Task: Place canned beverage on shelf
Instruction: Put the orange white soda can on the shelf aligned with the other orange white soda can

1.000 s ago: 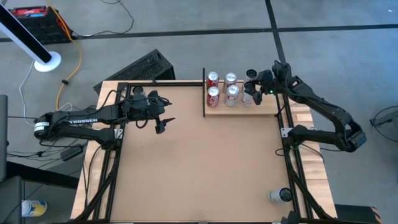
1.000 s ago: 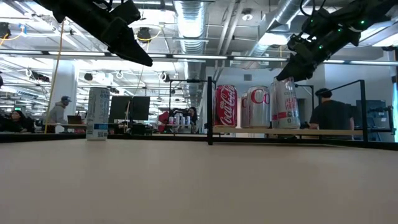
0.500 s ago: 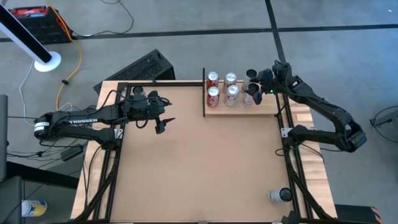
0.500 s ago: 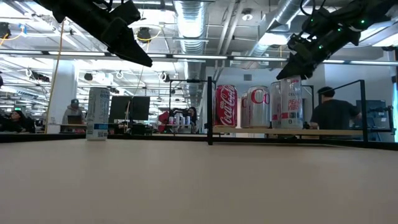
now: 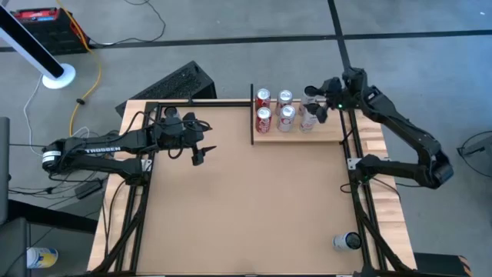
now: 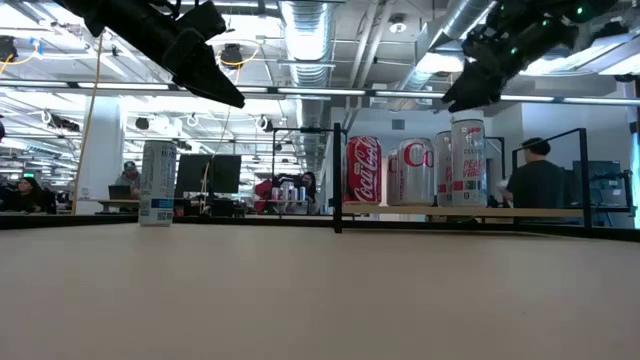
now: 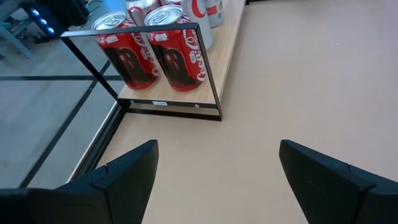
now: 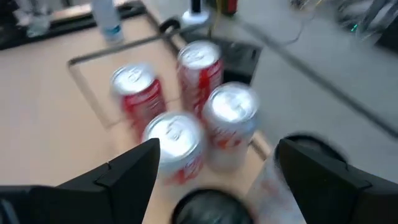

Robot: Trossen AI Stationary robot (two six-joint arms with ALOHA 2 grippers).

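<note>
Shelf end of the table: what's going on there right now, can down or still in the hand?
The can stands upright on the shelf, beside the other cans. The right hand is open just above it, holding nothing. The left hand hangs open over the table's left side, away from the shelf. Another can stands near the table's front right corner.

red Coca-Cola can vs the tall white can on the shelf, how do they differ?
Colour: the red Coca-Cola can is red with white script; the tall white can is pale with pink lettering. Height: the white can stands taller and slimmer. Place: the Coca-Cola can sits beside the black upright bar; the white can stands at the row's other end, under the right gripper. Both stand upright on the shelf.
</note>
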